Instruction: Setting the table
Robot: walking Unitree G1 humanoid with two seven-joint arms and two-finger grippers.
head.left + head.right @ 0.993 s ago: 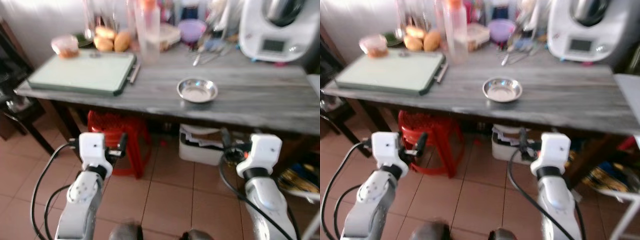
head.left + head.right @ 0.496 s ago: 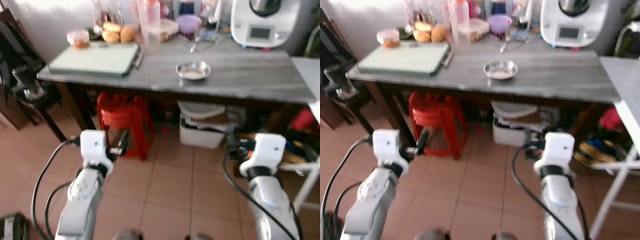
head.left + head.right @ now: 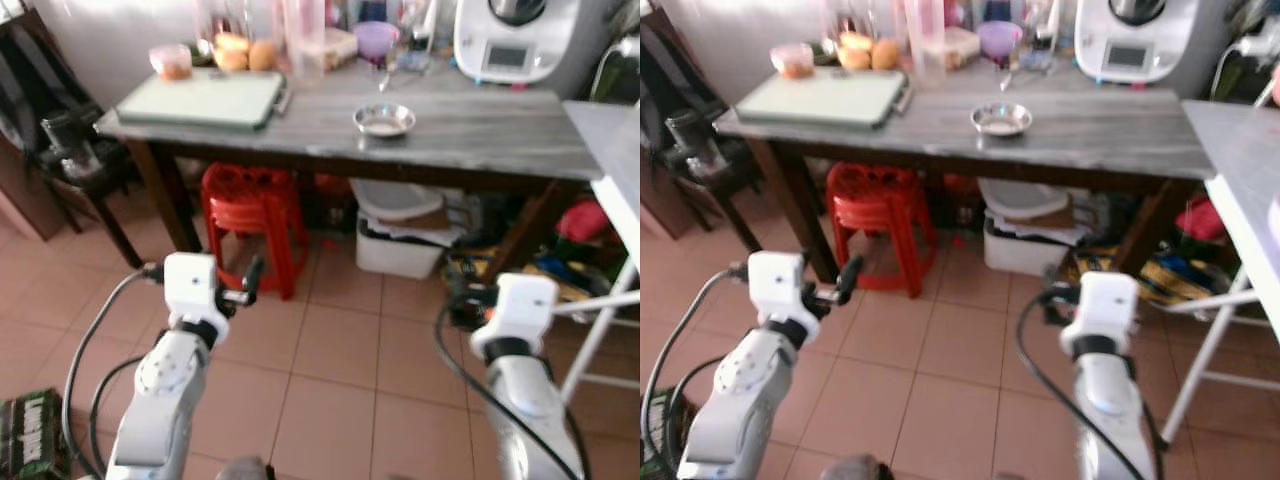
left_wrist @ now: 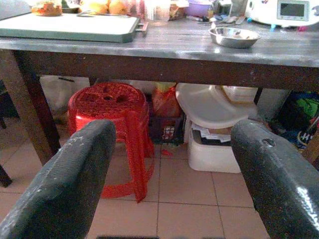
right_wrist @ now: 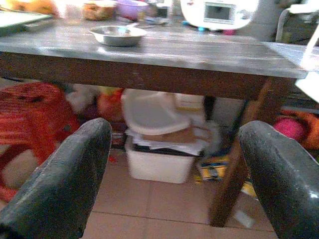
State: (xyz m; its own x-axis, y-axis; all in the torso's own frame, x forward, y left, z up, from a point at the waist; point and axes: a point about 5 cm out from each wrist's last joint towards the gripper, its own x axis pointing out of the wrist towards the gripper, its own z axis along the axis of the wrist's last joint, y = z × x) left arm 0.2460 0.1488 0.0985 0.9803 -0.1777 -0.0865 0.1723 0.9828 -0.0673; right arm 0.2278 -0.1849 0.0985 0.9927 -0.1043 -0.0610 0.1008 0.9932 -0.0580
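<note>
Since a second ago the camera has drawn back from the wooden table (image 3: 480,140) — its grey top was close and filled the width of the eye views, and now its legs, the floor tiles and the things under it show. Nothing on the table has changed place. A small steel bowl (image 3: 384,120) sits alone on the bare middle of the top, nearer the front edge than the back. At the table's left end lies a pale green cutting board (image 3: 203,99), reaching almost to the front left corner. Behind it, along the back edge, stand a small tub with an orange filling (image 3: 172,62), some round orange fruit (image 3: 243,52), a clear plastic jug (image 3: 304,35) and a purple bowl (image 3: 377,40); a white kitchen machine (image 3: 510,42) takes the back right corner. Under the table a red plastic stool (image 3: 252,210) stands at the left and a white bin with a loose lid (image 3: 398,235) near the middle. Both arms are held low in front of the robot, short of the table and about level with its top. The left gripper (image 4: 172,169) has its fingers spread wide with nothing between them, and the right gripper (image 5: 174,172) is likewise spread wide and holds nothing — each looks straight under the table edge.
</note>
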